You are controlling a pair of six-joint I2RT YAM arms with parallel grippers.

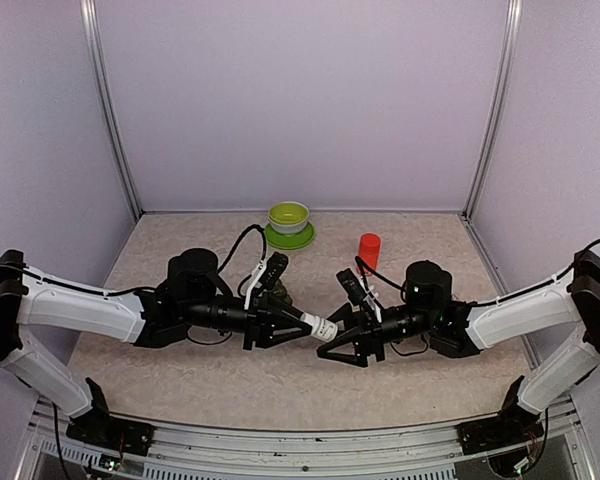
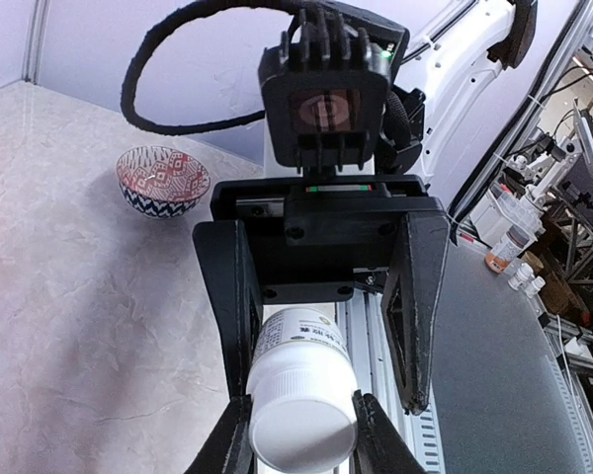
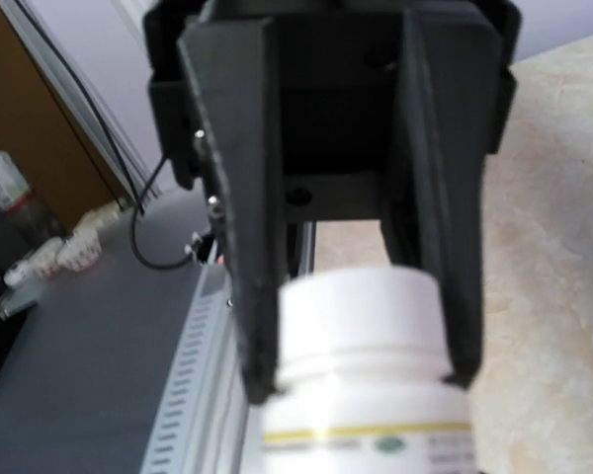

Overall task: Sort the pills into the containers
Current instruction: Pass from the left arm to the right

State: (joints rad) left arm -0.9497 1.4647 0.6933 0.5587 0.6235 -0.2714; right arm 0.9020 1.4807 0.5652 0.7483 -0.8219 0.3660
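A white pill bottle (image 1: 323,327) hangs level above the table between the two arms. My left gripper (image 1: 305,322) is shut on its cap end (image 2: 301,385). My right gripper (image 1: 338,333) straddles the base end (image 3: 361,316) with its jaws open. In the left wrist view one of its fingers (image 2: 420,296) stands clear of the bottle's side. No loose pills show. The dark green containers (image 1: 282,293) sit just behind my left wrist, mostly hidden.
A lime-green bowl on a saucer (image 1: 289,222) stands at the back centre, with a red bottle (image 1: 369,250) to its right. A red-and-white patterned bowl (image 2: 162,180) sits on the table. The metal front rail (image 1: 310,448) runs close below both grippers.
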